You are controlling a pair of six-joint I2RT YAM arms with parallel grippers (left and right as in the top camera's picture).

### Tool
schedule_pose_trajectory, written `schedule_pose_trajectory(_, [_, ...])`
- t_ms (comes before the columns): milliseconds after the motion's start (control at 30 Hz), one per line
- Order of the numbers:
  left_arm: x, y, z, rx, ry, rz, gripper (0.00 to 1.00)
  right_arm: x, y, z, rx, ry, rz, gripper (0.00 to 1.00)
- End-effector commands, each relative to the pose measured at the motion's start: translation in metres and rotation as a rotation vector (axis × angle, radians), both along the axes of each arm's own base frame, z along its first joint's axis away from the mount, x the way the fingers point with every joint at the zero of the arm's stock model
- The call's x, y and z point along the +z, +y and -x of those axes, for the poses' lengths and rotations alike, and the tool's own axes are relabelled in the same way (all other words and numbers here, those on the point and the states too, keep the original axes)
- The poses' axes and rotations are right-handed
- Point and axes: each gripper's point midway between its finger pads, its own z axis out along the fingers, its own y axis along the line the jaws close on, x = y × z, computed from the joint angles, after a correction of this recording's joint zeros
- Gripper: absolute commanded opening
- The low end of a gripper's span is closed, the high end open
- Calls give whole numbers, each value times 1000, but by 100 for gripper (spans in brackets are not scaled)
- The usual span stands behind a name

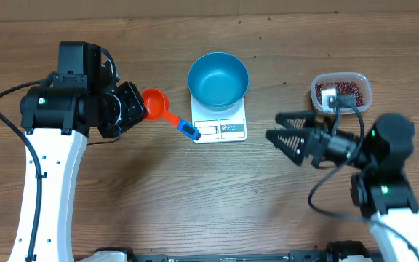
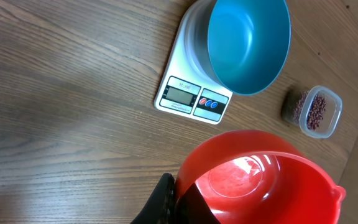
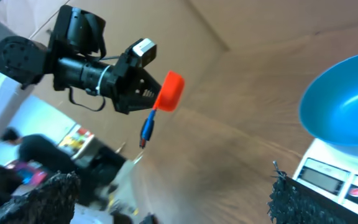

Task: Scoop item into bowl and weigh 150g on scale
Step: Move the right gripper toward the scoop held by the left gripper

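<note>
I read the left gripper (image 1: 138,109) clamped on the red scoop (image 1: 156,103), seemingly empty, centre-left; right gripper (image 1: 273,125) spread wide.

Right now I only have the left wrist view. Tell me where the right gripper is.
Observer: The right gripper hangs open and empty, right of the scale, pointing toward it.
Operator: Report where the scoop's handle goes; I see only its red cup.
Observer: The scoop, gripped by the left gripper, has a blue-tipped handle that runs toward the scale's near left corner.
Operator: Place the bean tub against the right gripper.
Observer: The tub of beans sits farther right and farther back than the right gripper.
</note>
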Motion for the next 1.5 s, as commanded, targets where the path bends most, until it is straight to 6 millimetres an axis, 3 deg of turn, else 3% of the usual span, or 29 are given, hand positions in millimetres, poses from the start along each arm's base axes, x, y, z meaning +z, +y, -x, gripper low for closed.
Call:
schedule_pose_trajectory(0, [-2, -4, 1, -33, 0, 0, 4, 8, 8, 0, 104, 11, -18, 100])
schedule_pose_trajectory(233, [-2, -4, 1, -33, 0, 0, 4, -31, 6, -25, 74, 130, 11, 100])
schedule_pose_trajectory(400, [-2, -4, 0, -32, -3, 1, 4, -48, 1, -35, -4, 199, 44, 100])
schedule_pose_trajectory(1133, [-3, -1, -1, -22, -4, -19, 4, -51, 1, -34, -7, 244, 34, 100])
schedule_pose_trajectory(1467, [-7, 18, -6, 150, 28, -65, 5, -48, 1, -36, -26, 330, -6, 100])
